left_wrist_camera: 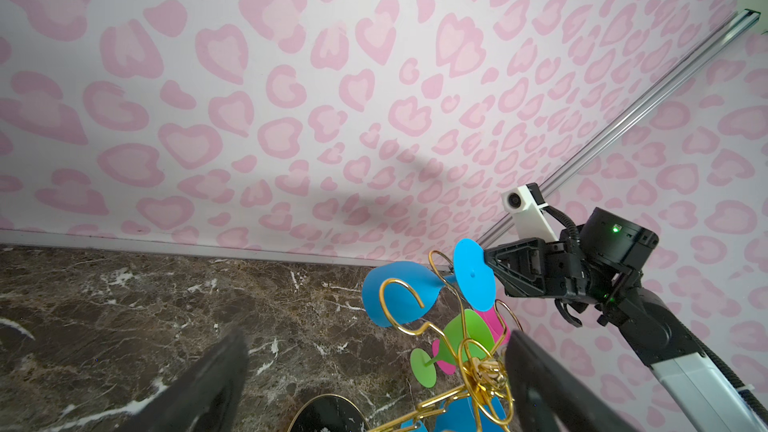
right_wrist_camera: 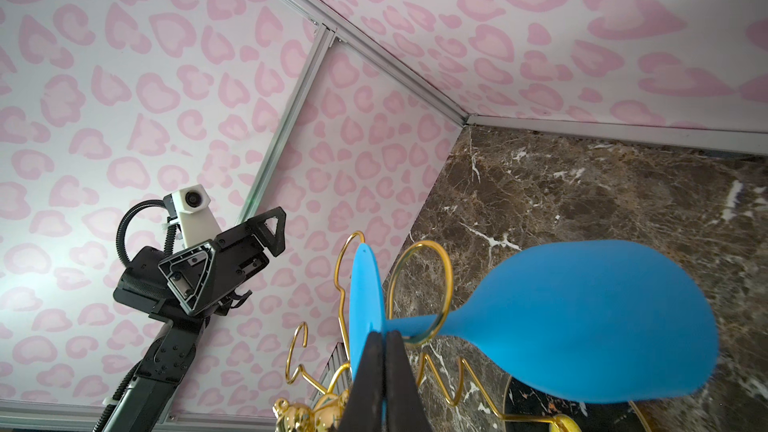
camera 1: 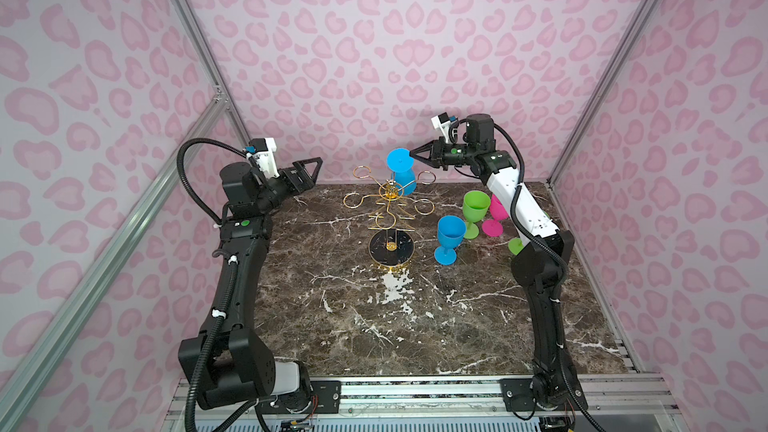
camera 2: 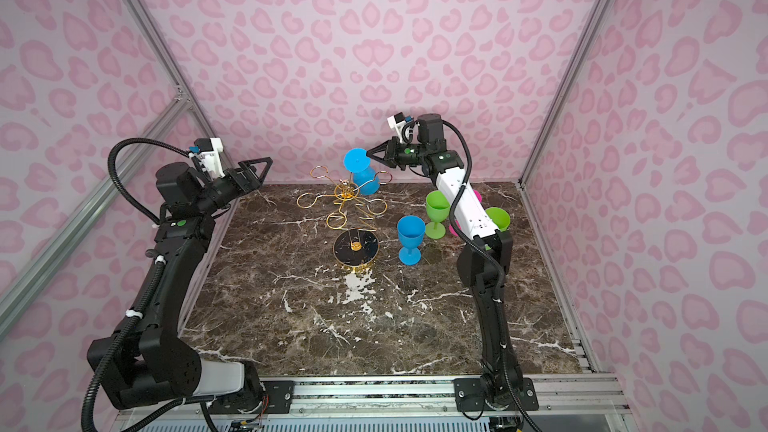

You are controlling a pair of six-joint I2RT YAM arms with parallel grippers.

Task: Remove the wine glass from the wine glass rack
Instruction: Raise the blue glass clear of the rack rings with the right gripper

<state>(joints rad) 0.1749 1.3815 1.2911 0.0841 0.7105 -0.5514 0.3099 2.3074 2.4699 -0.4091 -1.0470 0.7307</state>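
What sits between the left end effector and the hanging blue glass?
Only empty gold loops of the wine glass rack, shown in both top views.

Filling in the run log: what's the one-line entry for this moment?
right gripper: jaws shut on wine glass foot | left gripper: jaws open, apart from wine glass rack | stem: in rack loop

Bright even light, soft shadows, warped edges
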